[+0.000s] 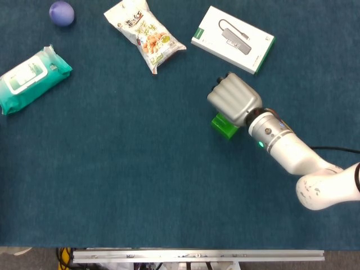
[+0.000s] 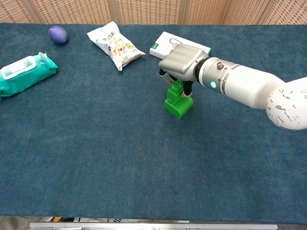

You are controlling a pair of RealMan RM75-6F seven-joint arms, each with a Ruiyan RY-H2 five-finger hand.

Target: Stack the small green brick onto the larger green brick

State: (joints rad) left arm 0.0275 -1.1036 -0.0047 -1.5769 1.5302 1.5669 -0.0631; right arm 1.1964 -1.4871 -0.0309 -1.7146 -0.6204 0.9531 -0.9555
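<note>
The larger green brick (image 2: 178, 106) lies on the blue cloth right of centre; in the head view only its corner (image 1: 224, 127) shows under the hand. The small green brick (image 2: 176, 88) sits on top of it, pinched between the fingers of my right hand (image 2: 181, 61). From above, the right hand (image 1: 234, 99) hides the small brick. My left hand is in neither view.
A white and green box (image 1: 233, 39) lies just behind the hand. A snack bag (image 1: 144, 34) lies at the back centre, a purple ball (image 1: 61, 13) at the back left, and a teal wipes pack (image 1: 31, 76) at the left edge.
</note>
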